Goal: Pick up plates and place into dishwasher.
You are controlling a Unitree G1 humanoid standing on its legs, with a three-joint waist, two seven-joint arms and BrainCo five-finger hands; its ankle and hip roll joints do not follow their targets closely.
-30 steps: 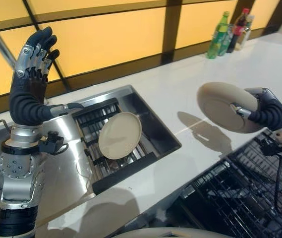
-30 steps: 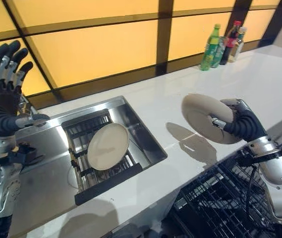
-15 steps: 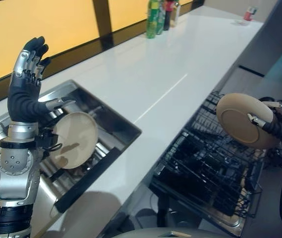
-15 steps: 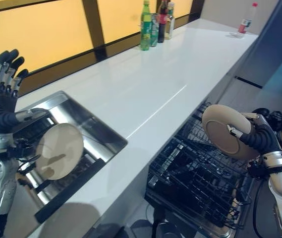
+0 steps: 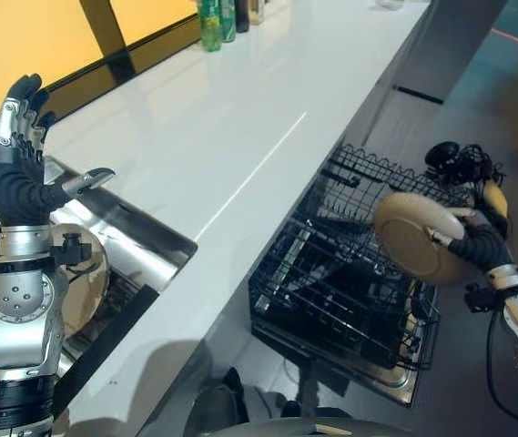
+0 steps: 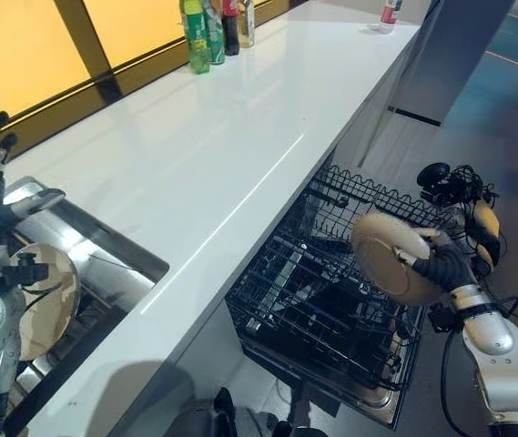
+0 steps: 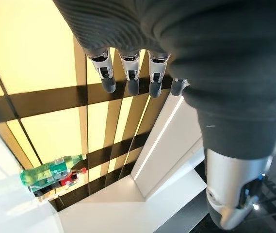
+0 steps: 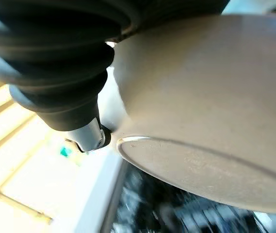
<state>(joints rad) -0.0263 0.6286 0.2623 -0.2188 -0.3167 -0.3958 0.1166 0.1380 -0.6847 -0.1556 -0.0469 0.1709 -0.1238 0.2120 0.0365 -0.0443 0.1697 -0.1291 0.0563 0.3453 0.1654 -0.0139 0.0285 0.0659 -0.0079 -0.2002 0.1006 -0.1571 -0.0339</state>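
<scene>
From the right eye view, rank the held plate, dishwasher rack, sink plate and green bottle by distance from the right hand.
1. Held plate, in the right hand.
2. Dishwasher rack, just below.
3. Sink plate, in the sink.
4. Green bottle, farthest away.

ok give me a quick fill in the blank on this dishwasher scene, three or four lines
1. The right hand holds a beige ____ above the dishwasher rack.
2. A second plate leans in the ____ beside the white counter.
3. The left hand is raised with its fingers ____ and holds nothing.
4. The bottles stand at the counter's far edge by the ____ wall.

Missing words: plate; sink; straight; yellow
</scene>
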